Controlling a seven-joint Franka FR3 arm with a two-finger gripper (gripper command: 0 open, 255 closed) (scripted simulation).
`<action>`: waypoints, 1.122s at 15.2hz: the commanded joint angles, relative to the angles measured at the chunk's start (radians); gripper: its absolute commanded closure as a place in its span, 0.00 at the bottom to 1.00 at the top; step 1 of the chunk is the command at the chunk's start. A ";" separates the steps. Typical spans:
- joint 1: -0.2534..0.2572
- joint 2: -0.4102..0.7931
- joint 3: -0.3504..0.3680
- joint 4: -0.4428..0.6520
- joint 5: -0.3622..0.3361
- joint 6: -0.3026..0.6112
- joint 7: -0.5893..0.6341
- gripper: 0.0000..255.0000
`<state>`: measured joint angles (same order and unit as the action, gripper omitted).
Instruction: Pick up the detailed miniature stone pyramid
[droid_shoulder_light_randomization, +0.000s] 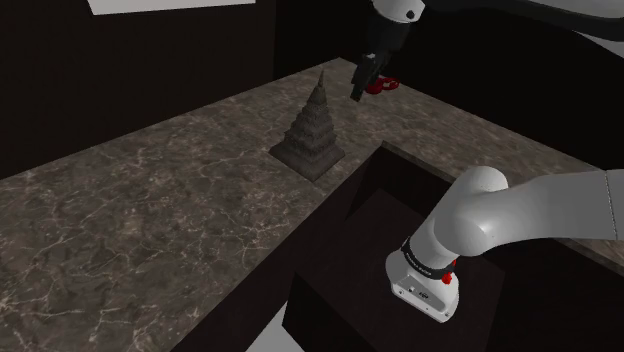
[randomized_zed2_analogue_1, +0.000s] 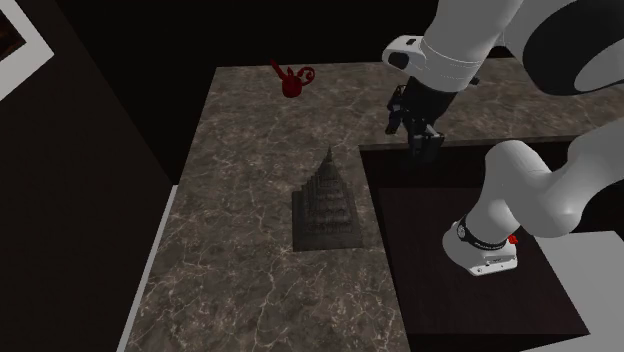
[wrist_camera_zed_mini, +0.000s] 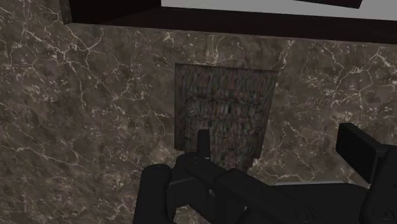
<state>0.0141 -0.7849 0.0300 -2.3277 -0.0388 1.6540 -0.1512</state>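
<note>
The grey, tiered stone pyramid stands upright on the dark, veined surface. Its square base sits just beside the corner of the dark recess sunk into that surface. My hand hangs in the air near the recess's edge, on the side toward a small red object, and it is apart from the pyramid. My two black fingers stand spread and grip nothing, looking down on the pyramid's top. The red object lies on the surface well beyond the recess. My white arm bends above the recess.
</note>
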 joint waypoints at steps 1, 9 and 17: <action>0.000 0.000 0.000 0.000 0.000 0.000 0.000 0.00; -0.030 0.397 -0.008 0.217 0.019 0.042 0.056 0.00; -0.045 0.674 -0.020 0.389 0.037 0.049 0.089 0.00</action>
<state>-0.0267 -0.1533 0.0145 -1.9144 -0.0015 1.6988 -0.0567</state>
